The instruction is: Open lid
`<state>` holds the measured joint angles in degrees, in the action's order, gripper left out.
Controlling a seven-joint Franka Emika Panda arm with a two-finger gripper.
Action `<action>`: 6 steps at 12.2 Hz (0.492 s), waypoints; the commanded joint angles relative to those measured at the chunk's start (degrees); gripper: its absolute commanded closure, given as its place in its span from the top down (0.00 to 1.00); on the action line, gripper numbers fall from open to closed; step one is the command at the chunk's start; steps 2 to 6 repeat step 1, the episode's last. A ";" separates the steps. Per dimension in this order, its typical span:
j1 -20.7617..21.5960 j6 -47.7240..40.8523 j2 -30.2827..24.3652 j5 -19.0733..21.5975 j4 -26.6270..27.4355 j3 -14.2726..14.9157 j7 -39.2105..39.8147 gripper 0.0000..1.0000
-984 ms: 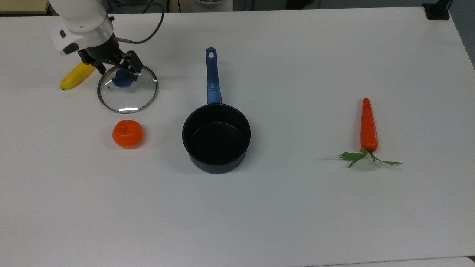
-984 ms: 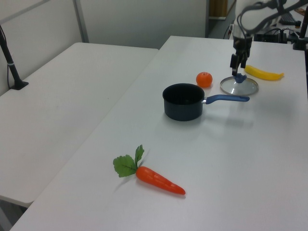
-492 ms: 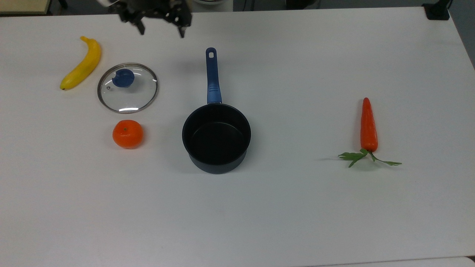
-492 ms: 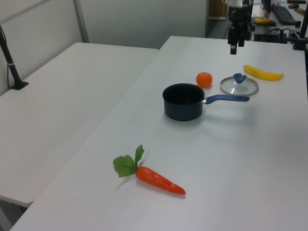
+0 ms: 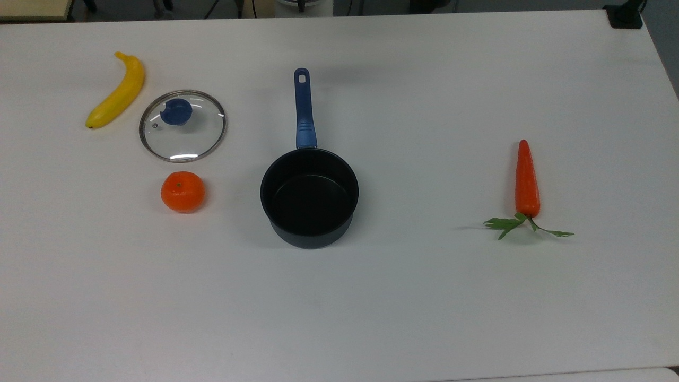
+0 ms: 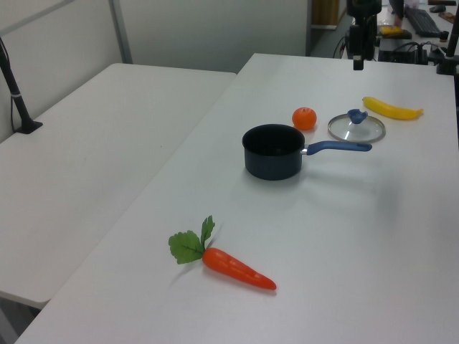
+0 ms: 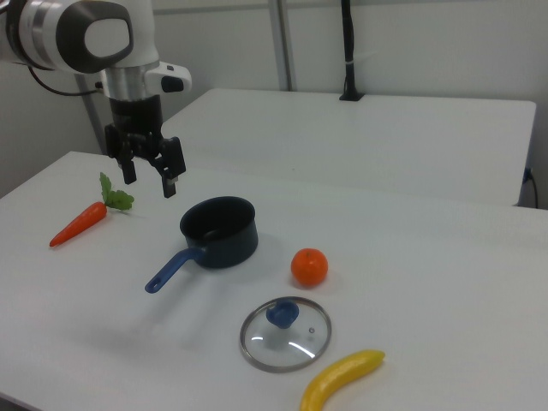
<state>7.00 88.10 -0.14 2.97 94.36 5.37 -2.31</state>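
Top view: arm has left the frame since half a second ago; glass lid [image 5: 182, 126] lies flat on the tabletop [image 5: 424, 297], between banana [image 5: 115, 90] and mandarin [image 5: 182, 191], well apart from the open saucepan [image 5: 309, 197].

Left view: gripper [image 6: 358, 63] now raised high, clear of the lid.

Right view: gripper [image 7: 148, 176] hangs empty, fingers spread, above the saucepan handle (carrot [image 7: 79, 222] untouched). Lid is off and released; task looks done.
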 commanded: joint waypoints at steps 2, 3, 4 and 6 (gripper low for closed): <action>0.56 -1.26 0.05 -1.21 -0.84 1.05 -1.03 1.00; 0.56 -1.26 0.05 -1.21 -0.84 1.05 -1.03 1.00; 0.56 -1.26 0.05 -1.21 -0.84 1.05 -1.03 1.00; 0.56 -1.26 0.05 -1.21 -0.84 1.05 -1.03 1.00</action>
